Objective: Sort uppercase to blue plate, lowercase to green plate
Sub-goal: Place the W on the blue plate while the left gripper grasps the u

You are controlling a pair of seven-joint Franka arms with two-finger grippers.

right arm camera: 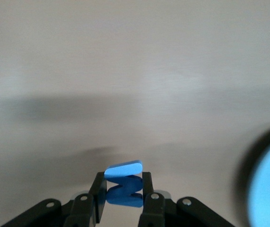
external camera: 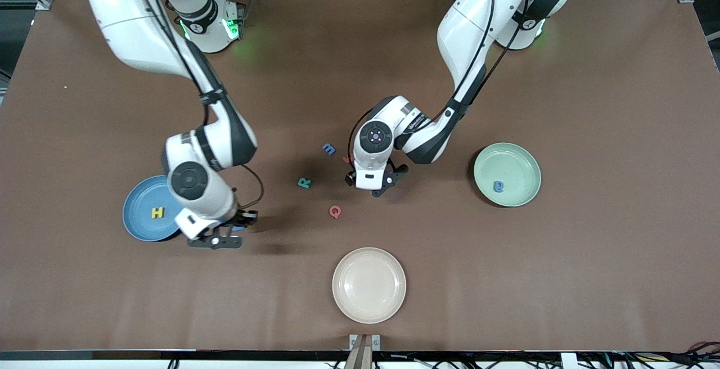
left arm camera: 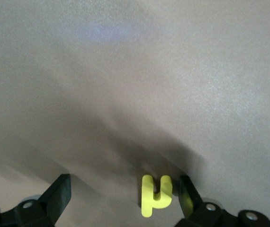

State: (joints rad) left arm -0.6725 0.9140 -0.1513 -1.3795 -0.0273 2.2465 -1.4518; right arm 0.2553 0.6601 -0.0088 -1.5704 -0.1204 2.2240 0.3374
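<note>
Foam letters, light and squashy: we pinch them by the side edges.

Our right gripper (right arm camera: 120,191) clamps blue M (right arm camera: 123,185) beside blue plate (external camera: 138,220); our left gripper (left arm camera: 123,194), spread wide, straddles yellow h (left arm camera: 155,194) on the bench (external camera: 506,279).

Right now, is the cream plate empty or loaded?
Empty: the front view shows the cream plate bare inside, with no letter on it.

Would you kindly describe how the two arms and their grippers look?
Both arms have glossy white rounded shells with black joint bands and thin black cables along them. Each wrist ends in a round dark cap. The left gripper and right gripper have black two-finger jaws on white bodies. Green lights glow at the bases.
</note>
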